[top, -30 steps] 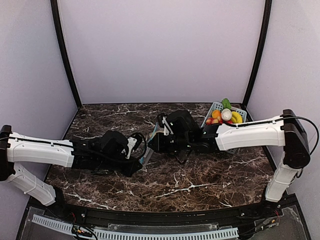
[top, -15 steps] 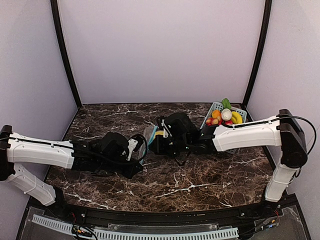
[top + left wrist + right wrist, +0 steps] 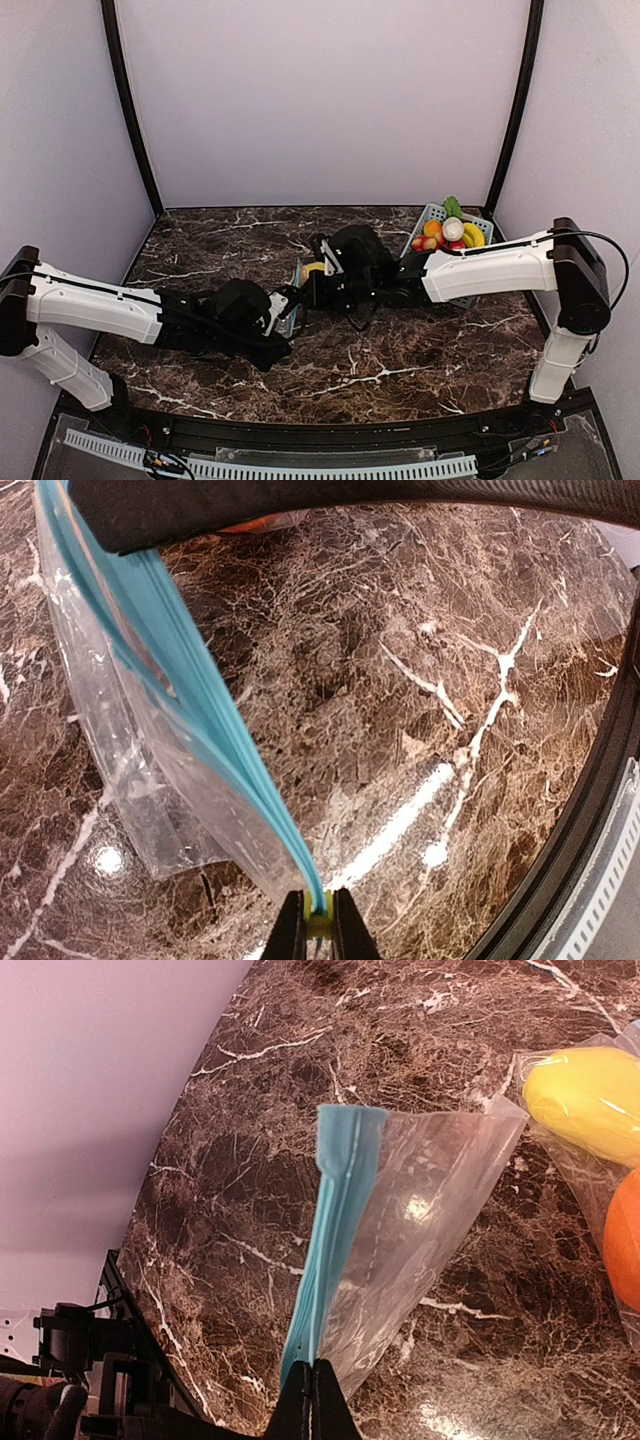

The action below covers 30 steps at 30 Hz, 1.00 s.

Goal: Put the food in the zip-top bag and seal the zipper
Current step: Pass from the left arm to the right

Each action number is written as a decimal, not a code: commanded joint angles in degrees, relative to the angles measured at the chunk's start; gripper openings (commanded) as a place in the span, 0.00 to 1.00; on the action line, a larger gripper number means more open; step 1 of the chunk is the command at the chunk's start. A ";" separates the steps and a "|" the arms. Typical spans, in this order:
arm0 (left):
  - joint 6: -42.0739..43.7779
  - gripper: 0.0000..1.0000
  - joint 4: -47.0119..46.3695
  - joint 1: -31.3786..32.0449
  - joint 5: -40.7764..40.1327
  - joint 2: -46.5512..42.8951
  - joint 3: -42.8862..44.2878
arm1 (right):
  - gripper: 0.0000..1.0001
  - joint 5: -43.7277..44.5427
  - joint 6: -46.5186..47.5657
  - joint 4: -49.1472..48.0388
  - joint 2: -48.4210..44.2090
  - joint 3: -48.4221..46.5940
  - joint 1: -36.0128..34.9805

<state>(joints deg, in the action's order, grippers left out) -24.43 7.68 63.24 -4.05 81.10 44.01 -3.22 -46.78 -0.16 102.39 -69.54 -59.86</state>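
Note:
A clear zip-top bag (image 3: 430, 1200) with a blue zipper strip (image 3: 335, 1210) is held between my two grippers above the marble table. My left gripper (image 3: 318, 925) is shut on the yellow zipper slider (image 3: 319, 916) at one end of the strip (image 3: 190, 700). My right gripper (image 3: 313, 1392) is shut on the blue strip at the other end. A yellow oblong (image 3: 585, 1100) and an orange ball (image 3: 625, 1245) lie inside the bag. In the top view the grippers (image 3: 288, 315) (image 3: 306, 287) meet at the bag (image 3: 293, 300), with yellow food (image 3: 313, 268) showing.
A light blue basket (image 3: 428, 213) at the back right holds more toy food: an orange piece (image 3: 432, 228), a white oblong (image 3: 453, 229), a green piece (image 3: 453, 207) and a yellow banana (image 3: 473, 235). A black rail (image 3: 320, 425) runs along the table's near edge.
My left gripper has moved right and nearer the right gripper along the bag's zipper. The bag has shifted and yellow food now shows beside the right gripper.

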 commanded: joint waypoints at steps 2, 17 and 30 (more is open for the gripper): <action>-0.88 0.01 -1.06 0.35 -1.56 -1.20 0.20 | 0.00 -0.01 0.55 -2.15 0.38 -0.24 0.46; -7.58 0.64 -3.48 -3.17 2.46 -7.49 -0.88 | 0.00 -1.63 2.02 -7.84 -2.89 5.29 0.58; -10.40 0.51 -10.11 -10.33 9.74 -3.56 0.49 | 0.00 -3.44 3.73 -9.63 -3.57 5.98 0.40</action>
<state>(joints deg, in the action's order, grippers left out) -34.30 -1.13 53.74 3.90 75.70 43.13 -5.85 -44.23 -7.51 100.64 -64.20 -59.51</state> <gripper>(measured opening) 0.520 0.004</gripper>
